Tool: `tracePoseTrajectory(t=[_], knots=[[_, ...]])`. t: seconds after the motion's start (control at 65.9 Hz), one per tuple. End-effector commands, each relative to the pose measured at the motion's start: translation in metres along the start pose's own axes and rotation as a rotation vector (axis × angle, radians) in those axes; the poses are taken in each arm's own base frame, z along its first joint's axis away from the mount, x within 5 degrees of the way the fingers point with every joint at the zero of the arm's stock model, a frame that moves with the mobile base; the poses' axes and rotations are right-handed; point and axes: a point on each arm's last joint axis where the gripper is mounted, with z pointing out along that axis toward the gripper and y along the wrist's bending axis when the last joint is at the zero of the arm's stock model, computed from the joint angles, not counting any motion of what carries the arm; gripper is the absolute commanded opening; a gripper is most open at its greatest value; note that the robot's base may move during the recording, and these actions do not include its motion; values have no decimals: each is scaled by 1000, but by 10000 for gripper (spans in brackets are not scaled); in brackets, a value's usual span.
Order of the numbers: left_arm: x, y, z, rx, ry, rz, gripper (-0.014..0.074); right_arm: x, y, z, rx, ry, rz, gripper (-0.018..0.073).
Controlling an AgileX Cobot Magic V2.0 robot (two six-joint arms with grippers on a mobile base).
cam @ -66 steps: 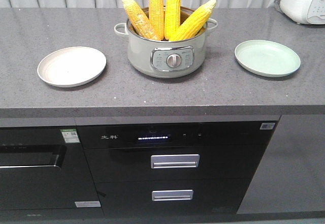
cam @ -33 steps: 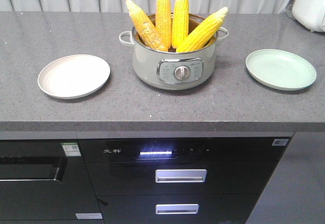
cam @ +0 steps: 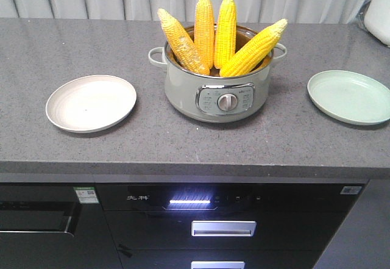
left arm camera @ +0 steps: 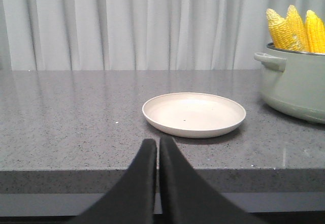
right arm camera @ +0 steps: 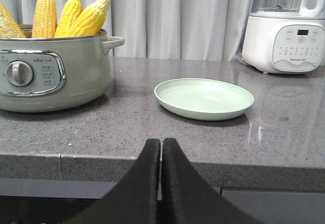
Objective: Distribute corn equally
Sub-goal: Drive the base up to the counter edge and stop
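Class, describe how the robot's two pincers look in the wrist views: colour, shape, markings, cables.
The left pincer and right pincer look alike: two smooth matte-black fingers each, wide at the base, curving inward to slim tips. No markings, cables or arm links show.

The light is bright, even and diffuse in all three views, and the pale curtain [left arm camera: 127,26] glows behind. Only soft, shallow shadows sit under the beige plate [cam: 91,103], the green plate [right arm camera: 204,98] and the electric pot [cam: 219,92]. In the right wrist view the polished grey countertop [right arm camera: 284,127] mirrors the white blender [right arm camera: 283,41] as a hazy sheen, and in the front view the lit display strip [cam: 190,201] smears into a bluish-white glow. The left gripper [left arm camera: 157,142] and right gripper [right arm camera: 161,142] loom close as soft-edged, near-black shapes without surface detail.
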Motion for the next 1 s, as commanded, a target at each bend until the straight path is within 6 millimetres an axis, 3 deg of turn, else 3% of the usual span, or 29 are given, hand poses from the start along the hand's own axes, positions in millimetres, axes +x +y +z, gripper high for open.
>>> tracePoseTrajectory(t=[0.0, 0.987], knots=[[-4, 0, -1, 1, -82, -10, -6, -4, 1, 0, -3, -69, -7, -6], [-4, 0, -1, 1, -82, -10, -6, -4, 1, 0, -3, -69, -7, -6]])
